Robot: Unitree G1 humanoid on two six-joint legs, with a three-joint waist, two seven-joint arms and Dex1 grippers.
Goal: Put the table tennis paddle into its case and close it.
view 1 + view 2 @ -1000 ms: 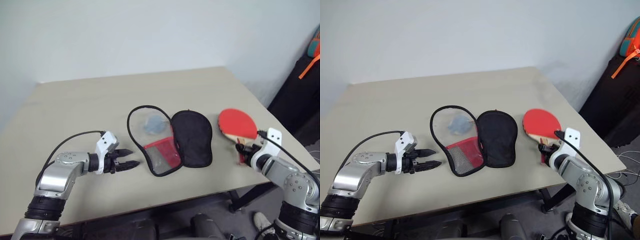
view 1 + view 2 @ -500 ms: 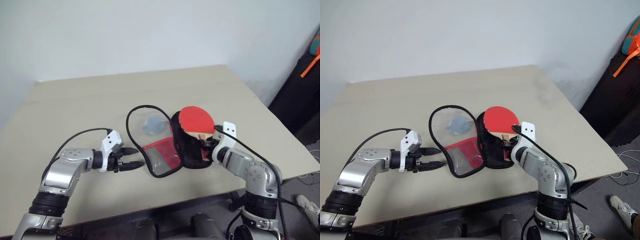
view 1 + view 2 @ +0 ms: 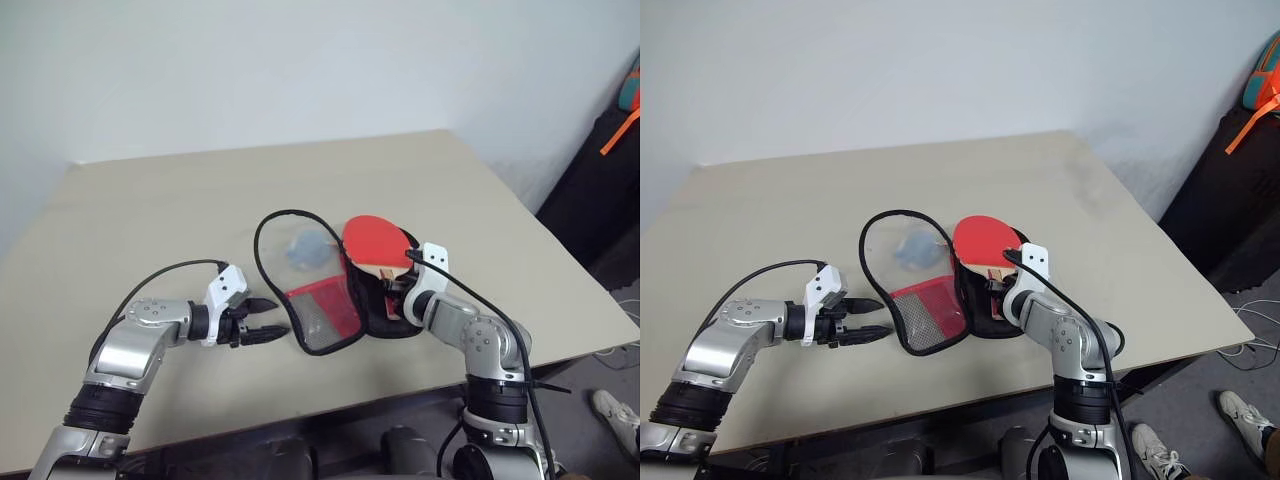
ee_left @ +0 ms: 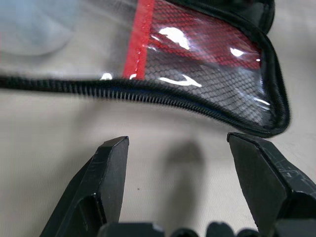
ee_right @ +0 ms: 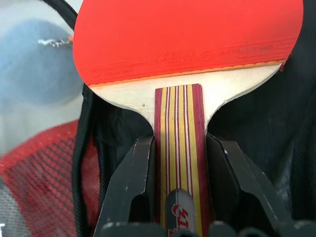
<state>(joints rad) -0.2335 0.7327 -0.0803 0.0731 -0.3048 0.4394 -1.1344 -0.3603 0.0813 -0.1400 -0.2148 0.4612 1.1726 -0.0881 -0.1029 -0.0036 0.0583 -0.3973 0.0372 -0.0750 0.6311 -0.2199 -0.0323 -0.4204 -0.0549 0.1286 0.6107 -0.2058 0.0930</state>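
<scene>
The case (image 3: 335, 285) lies opened flat near the middle of the beige table (image 3: 150, 200), its two halves side by side: the clear-and-red mesh half toward the robot's left, ringed by a black zip edge, and the black-lined half toward the right. A grey-blue lump (image 3: 308, 248) shows inside the clear half, at its far end. The right gripper (image 5: 178, 163) has its two fingers clamped on the striped wooden handle of the paddle (image 3: 375, 243), one finger flat against each side, and holds the red blade above the far part of the black half; the blade's left edge overlaps the seam where the two halves meet. Whether the blade touches the lining cannot be told. The left gripper (image 3: 262, 320) sits low over the table just beside the near left edge of the case, jaws spread wide and holding nothing; in the left wrist view its left fingertip stands apart from the zip edge with a strip of bare table between, while the right one is right at the zip edge by the case's corner. Bare table runs wide on the left and beyond the case, while on the right it ends at a slanting edge, with a dark bag (image 3: 600, 190) past it.
</scene>
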